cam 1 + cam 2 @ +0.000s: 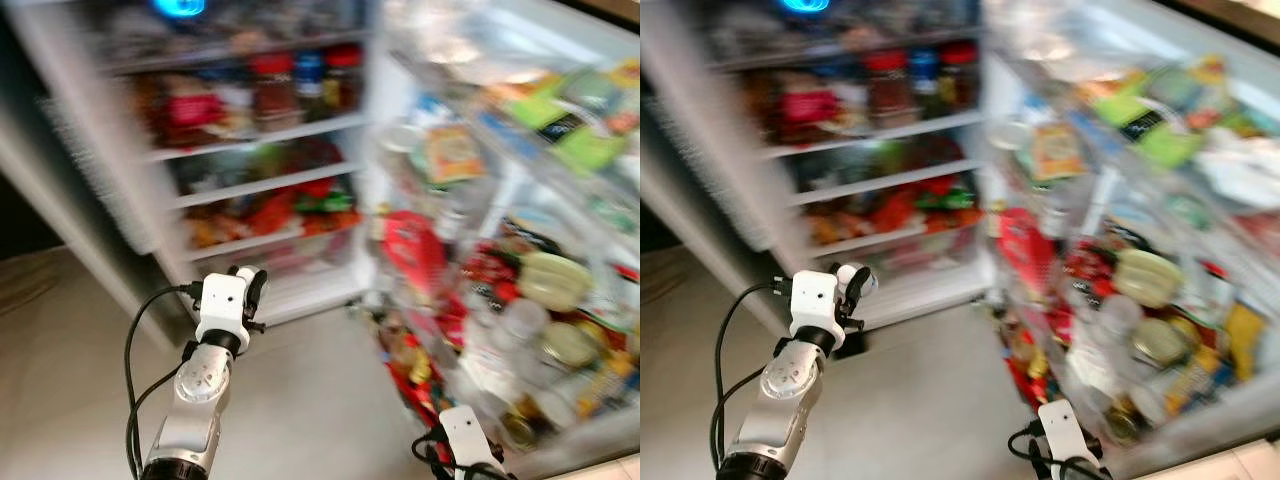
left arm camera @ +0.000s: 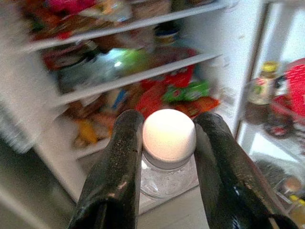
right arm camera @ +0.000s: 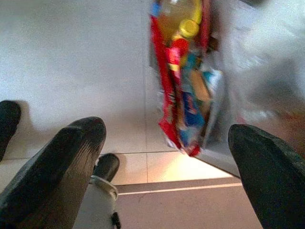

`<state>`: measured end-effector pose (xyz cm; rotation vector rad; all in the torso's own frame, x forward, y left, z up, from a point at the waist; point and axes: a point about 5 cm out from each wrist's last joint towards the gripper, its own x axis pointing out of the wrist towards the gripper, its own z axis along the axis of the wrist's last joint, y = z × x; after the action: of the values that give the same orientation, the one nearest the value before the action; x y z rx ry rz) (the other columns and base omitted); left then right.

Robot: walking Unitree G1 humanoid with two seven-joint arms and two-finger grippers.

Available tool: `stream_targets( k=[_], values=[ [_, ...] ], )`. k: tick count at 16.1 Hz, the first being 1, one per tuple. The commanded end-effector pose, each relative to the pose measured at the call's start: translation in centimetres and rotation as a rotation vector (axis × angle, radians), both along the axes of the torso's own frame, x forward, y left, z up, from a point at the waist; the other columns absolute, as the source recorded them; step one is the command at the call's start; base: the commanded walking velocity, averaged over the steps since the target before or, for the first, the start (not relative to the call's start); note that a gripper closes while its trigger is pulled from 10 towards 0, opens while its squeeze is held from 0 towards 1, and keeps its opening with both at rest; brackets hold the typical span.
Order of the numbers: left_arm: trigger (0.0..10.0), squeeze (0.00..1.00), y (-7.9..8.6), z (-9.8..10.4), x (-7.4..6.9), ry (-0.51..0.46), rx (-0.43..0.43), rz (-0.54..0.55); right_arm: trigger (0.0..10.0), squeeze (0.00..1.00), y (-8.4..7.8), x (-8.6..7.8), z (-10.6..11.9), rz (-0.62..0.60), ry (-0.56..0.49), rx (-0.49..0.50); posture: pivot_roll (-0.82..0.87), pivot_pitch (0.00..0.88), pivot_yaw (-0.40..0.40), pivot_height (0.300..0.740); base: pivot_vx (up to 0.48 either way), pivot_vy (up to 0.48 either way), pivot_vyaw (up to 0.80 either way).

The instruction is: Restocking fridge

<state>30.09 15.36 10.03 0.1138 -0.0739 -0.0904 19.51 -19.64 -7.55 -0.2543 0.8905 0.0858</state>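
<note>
**One small jar held up in front of the open fridge**

One clear jar (image 2: 167, 157) with a round white lid (image 2: 169, 134) is held in the left claw (image 2: 167, 143). The two black fingers (image 2: 119, 162) are closed around it, one on each side, just under the lid. The jar is pinched between them, with its lid pointing up and back toward the claw.

The jar looks hard and smooth, like glass or stiff plastic, though which one cannot be told. If it is glass, it could break when dropped on the floor (image 1: 300, 400). Its sides look slippery, so a hold near the neck, under the edge of the lid, is judged the safest. It looks small and is probably light, and what is inside cannot be made out.

The jar is held out in the air in front of the lower shelves (image 1: 265, 185), not yet on any of them. The shelves are packed with red, green and orange packs. The fridge door (image 1: 520, 250) stands open on the right and is full of bottles and jars.

The right claw (image 3: 162, 157) is kept low near the door. Its fingers are spread wide apart and nothing is held between them. The head views are blurred.
</note>
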Motion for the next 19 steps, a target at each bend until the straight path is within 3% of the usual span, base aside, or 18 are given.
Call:
stream_targets(
  k=[1,4,7,9,12,19],
  values=[
    [10.0,0.0,0.5,0.5,0.2,0.008,-0.018,0.009,10.0,0.0,0.3,-0.5,-0.3,-0.013,0.008,0.016,0.03,0.085,-0.012,0.74,0.0,0.0,0.0],
    [10.0,0.0,0.2,-0.8,-0.4,0.084,-0.072,0.01,10.0,0.0,0.4,-0.6,-0.4,-0.002,0.018,0.009,0.05,0.086,-0.003,0.74,0.0,0.0,0.0],
    [10.0,0.0,0.5,-1.1,-0.7,0.087,-0.063,0.012,10.0,0.0,-2.1,-1.0,-0.1,-0.012,0.011,-0.048,0.04,0.058,-0.006,0.74,0.0,0.0,0.53],
    [10.0,0.0,0.7,-0.9,-0.4,0.081,-0.097,0.023,10.0,0.0,-2.2,-1.0,-0.1,-0.028,0.01,-0.043,0.04,0.04,-0.007,0.74,0.0,0.0,0.8],
    [10.0,0.0,0.7,-0.6,-0.1,0.071,-0.013,-0.004,10.0,0.0,-1.9,-0.9,-0.1,-0.035,0.009,-0.039,0.05,0.027,-0.006,0.74,0.0,0.0,0.0],
    [10.0,0.0,0.0,-0.7,-0.2,0.078,0.003,-0.042,10.0,0.0,-1.5,-1.2,-0.3,0.001,0.009,-0.055,0.04,0.025,0.003,0.74,0.222,0.0,0.16]
  ],
)
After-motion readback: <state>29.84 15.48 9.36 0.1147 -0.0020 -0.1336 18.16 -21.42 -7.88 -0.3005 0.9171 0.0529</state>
